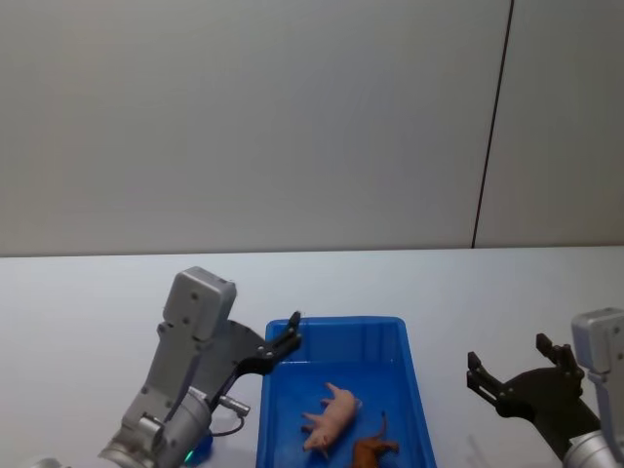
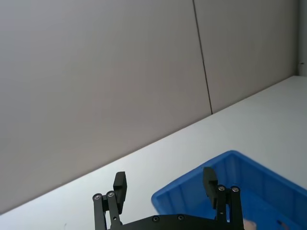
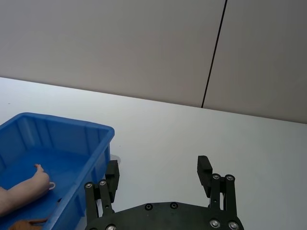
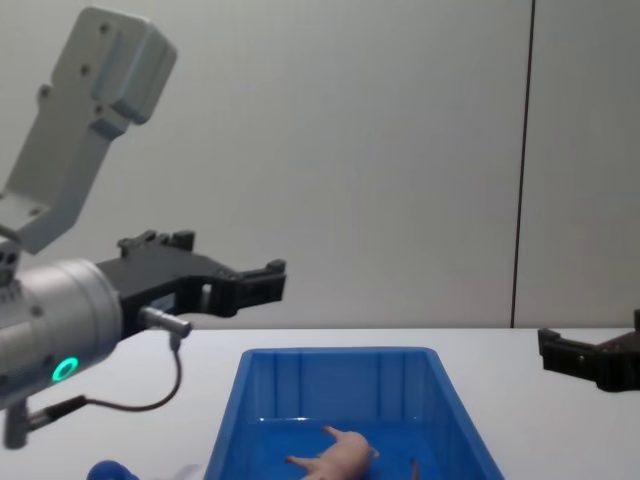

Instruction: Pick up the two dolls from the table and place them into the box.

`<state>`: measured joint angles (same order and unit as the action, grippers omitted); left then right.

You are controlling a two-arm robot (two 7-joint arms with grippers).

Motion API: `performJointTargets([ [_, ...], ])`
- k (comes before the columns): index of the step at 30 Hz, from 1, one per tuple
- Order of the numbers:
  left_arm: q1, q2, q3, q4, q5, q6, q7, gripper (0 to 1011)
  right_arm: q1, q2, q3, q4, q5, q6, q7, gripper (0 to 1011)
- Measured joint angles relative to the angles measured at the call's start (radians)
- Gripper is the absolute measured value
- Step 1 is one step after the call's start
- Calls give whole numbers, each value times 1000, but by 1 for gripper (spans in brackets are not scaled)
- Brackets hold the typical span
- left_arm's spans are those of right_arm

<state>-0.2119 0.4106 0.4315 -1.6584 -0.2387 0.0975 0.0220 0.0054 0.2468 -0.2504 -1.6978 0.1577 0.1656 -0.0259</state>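
The blue box (image 1: 336,324) stands on the white table between my two arms. Both dolls lie inside it: the pale pink pig (image 1: 331,414) on its side, and the reddish-brown animal (image 1: 375,450) just in front of it, toward me. The pig (image 4: 335,455) also shows low in the chest view and in the right wrist view (image 3: 24,191). My left gripper (image 1: 290,336) hovers open over the box's left far corner, its fingers (image 2: 120,184) holding nothing. My right gripper (image 1: 507,356) hangs open and empty above the table to the right of the box (image 3: 62,123).
The white table (image 1: 468,292) runs back to a plain grey wall with a dark vertical seam (image 1: 492,127). A small blue object (image 4: 110,470) lies at the table's near left, under my left arm.
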Motion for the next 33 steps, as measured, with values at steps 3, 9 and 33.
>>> performJointTargets([
  [3, 12, 15, -11, -11, -21, 35, 13, 1001, -2, 1, 1, -1, 1, 1, -3, 1001],
  [9, 30, 39, -28, -23, -56, 87, 28, 1001, -4, 3, 2, -4, 2, 1, -8, 1001],
  [33, 101, 106, -77, 16, -176, 203, 41, 1001, -8, 5, 4, -7, 3, 3, -15, 1001],
])
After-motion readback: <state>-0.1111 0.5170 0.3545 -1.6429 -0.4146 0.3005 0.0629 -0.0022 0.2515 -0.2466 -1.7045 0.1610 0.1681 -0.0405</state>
